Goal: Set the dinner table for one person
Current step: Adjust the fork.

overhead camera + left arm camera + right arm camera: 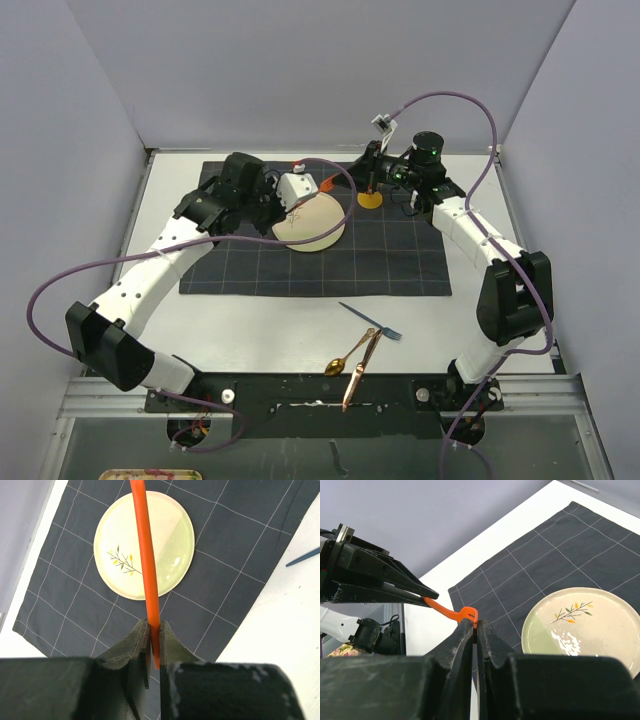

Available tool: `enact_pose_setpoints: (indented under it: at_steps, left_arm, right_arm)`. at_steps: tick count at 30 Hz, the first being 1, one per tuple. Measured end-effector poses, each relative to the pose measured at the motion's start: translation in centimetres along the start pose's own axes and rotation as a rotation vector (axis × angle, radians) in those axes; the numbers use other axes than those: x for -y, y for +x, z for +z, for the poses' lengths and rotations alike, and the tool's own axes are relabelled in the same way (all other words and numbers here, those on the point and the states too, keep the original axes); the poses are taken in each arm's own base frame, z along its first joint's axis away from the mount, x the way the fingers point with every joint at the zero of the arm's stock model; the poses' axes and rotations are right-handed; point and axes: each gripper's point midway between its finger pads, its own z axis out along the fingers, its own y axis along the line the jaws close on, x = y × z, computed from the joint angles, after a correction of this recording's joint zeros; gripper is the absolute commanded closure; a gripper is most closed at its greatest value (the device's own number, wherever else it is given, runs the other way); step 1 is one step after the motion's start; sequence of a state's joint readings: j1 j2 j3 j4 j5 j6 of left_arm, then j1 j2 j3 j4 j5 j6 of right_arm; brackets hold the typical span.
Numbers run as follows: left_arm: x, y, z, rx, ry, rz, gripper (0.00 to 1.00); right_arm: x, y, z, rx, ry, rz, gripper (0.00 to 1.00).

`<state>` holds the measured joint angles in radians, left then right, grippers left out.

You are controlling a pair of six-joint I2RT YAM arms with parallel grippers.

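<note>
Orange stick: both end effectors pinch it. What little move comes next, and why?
Probably the right end effector opens: it and the left end effector both clamp the stick above the cloth, so one must let go first.

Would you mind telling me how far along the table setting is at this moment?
Done: the placemat lies on the dinner table with the plate on it. In hand: the left fingers and the right fingers both grip an orange utensil above the mat, seemingly a handover. Left: the fork, spoon and knife lie on bare table near the arm bases, off the mat.
</note>
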<state>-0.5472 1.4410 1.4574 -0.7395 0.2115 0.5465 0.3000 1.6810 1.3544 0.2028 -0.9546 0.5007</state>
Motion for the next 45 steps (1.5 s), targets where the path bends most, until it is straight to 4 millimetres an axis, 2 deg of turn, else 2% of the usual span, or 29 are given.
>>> enact_pose_setpoints:
  at_steps: [7, 9, 13, 18, 22, 30, 40, 45]
  left_arm:
    - [0.0, 0.1, 0.1, -0.006, -0.013, -0.024, 1.0]
    - [0.1, 0.2, 0.2, -0.01, -0.015, -0.04, 1.0]
    - [0.5, 0.7, 0.6, -0.02, -0.011, -0.081, 1.0]
    - [1.4, 2.5, 1.3, -0.065, 0.002, -0.135, 1.0]
    - [1.4, 3.3, 1.4, -0.092, -0.017, -0.164, 1.0]
    - [-1.4, 4.4, 1.0, -0.101, -0.147, -0.259, 1.0]
    - [-4.9, 10.2, 1.6, -0.101, -0.283, -0.679, 1.0]
    - [-5.4, 11.1, 2.5, -0.051, -0.309, -0.819, 1.0]
  right_arm:
    - [0.1, 0.0, 0.0, -0.001, 0.003, 0.002, 0.93]
    - [0.2, 0.0, -0.1, 0.0, 0.008, 0.003, 0.83]
    - [0.3, 0.0, -0.2, -0.003, 0.013, 0.003, 0.74]
    - [0.7, -0.5, -0.5, 0.006, 0.026, -0.012, 0.73]
    - [1.4, -0.8, -1.1, 0.016, 0.046, -0.011, 0.73]
    - [2.8, -1.3, -2.4, 0.028, 0.083, 0.0, 0.73]
    - [3.4, -3.0, -4.8, 0.067, 0.13, -0.008, 0.77]
    - [3.2, -3.7, -5.9, 0.079, 0.153, -0.02, 0.78]
